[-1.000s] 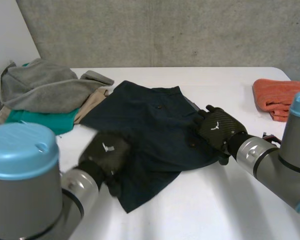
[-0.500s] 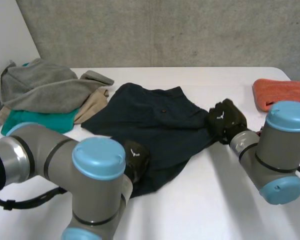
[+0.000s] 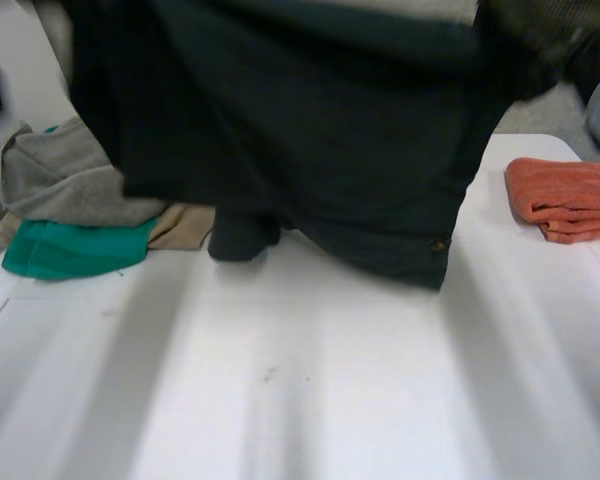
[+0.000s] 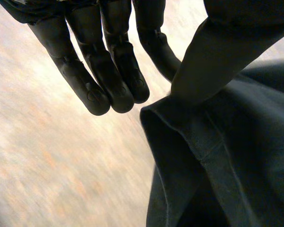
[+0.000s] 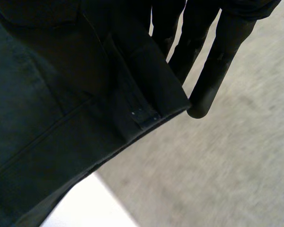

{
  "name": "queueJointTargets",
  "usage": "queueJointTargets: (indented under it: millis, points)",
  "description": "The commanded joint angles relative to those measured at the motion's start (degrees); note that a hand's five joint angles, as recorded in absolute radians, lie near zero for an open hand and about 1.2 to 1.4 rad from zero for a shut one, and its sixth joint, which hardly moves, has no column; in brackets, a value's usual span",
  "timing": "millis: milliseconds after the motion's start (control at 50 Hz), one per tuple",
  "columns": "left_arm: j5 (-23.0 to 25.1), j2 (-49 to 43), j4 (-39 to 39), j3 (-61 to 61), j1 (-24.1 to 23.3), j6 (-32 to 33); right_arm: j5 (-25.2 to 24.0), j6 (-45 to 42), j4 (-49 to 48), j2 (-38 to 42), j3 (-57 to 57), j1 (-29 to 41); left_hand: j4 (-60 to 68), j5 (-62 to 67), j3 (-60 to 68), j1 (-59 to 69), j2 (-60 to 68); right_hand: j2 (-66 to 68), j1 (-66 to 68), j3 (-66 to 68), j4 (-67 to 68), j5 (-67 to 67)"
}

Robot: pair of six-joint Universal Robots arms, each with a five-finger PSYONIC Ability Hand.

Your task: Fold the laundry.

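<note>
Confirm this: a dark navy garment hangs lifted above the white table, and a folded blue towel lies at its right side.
Wrong colour: the folded towel is orange, not blue, as the head view shows. The dark navy garment does hang above the white table.

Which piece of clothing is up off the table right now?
The dark shorts: they hang in the air above the table, while the grey, green and tan pile and the orange cloth lie on it.

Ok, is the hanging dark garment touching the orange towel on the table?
Apart. The head view shows a strip of bare white table between the dark garment's hanging edge and the orange towel.
</note>
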Motion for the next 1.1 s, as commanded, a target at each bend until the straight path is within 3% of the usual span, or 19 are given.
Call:
queueJointTargets:
  millis: [20, 140, 220, 320, 440, 460, 540, 640, 740, 820, 940, 1100]
  points:
    - [0.0, -2.9, -1.8, 11.8, 4.3, -5.1, -0.2, 9.8, 3.6, 5.5, -11.5, -3.4, 11.6, 12.5, 12.1, 16.3, 11.7, 13.3, 18.0, 12.4, 11.7, 12.4]
    - [0.3, -16.0, -1.8, 17.5, 5.5, -4.6, 1.6, 8.2, 9.1, 12.5, -15.6, -0.2, 11.6, 12.5, 12.1, 16.3, 11.7, 13.3, 18.0, 12.4, 11.7, 12.4]
    - [1.0, -27.0, -0.9, 21.2, 6.3, -3.9, 5.5, 5.7, 9.1, 17.2, -15.7, 1.1, 11.6, 12.5, 12.1, 16.3, 11.7, 13.3, 18.0, 12.4, 11.7, 12.4]
    - [1.8, -42.9, -0.4, 26.9, 5.9, -1.2, 10.0, 2.0, 4.1, 25.9, -15.8, 4.2, 11.6, 12.5, 12.1, 16.3, 11.7, 13.3, 18.0, 12.4, 11.7, 12.4]
    - [0.0, -53.0, 0.2, 32.6, 5.4, -0.2, 17.3, -6.4, -4.7, 37.0, -19.7, 6.3, 11.6, 12.5, 12.1, 16.3, 11.7, 13.3, 18.0, 12.4, 11.7, 12.4]
    - [-0.7, -54.0, -0.1, 33.3, 5.3, -1.0, 19.2, -9.6, -6.1, 39.7, -21.5, 6.9, -8.2, -7.3, -7.7, -3.5, -8.1, 13.3, 18.0, 12.4, 11.7, 12.4]
    - [-2.8, -52.5, -1.6, 31.8, 4.0, -2.8, 21.3, -15.2, -7.6, 43.1, -23.7, 8.1, -35.6, -34.7, -35.1, -30.9, -35.5, 13.3, 18.0, 12.4, 11.7, 12.4]
    - [-5.4, -47.5, -3.7, 24.1, 1.4, -2.5, 20.0, -13.1, -7.3, 41.7, -20.7, 7.8, -45.2, -44.4, -44.7, -40.5, -45.2, 13.3, 18.0, 12.4, 11.7, 12.4]
    - [-6.5, -41.2, -7.6, 9.6, -2.3, -1.7, 17.7, -7.6, -7.7, 33.4, -10.2, 6.5, -46.4, -45.5, -45.9, -41.7, -46.3, 13.3, 18.0, 12.4, 11.7, 12.4]
    - [-5.9, -40.3, -5.4, 2.3, -3.6, -2.1, 14.1, -2.7, -9.0, 25.7, -1.8, 5.3, -49.1, -48.2, -48.5, -44.4, -49.0, 13.3, 18.0, 12.4, 11.7, 12.4]
    - [-4.0, -43.6, -0.9, 1.9, -3.7, -2.2, 9.4, 4.1, -12.7, 16.6, 8.0, 3.7, -49.5, -48.6, -48.9, -44.8, -49.4, 13.3, 18.0, 12.4, 11.7, 12.4]
    - [0.0, -47.0, -5.2, 5.4, -5.6, -5.3, 7.8, 8.0, -15.4, 7.6, 14.9, 3.1, -44.8, -43.9, -44.2, -40.1, -44.7, 13.3, 18.0, 12.4, 11.7, 12.4]
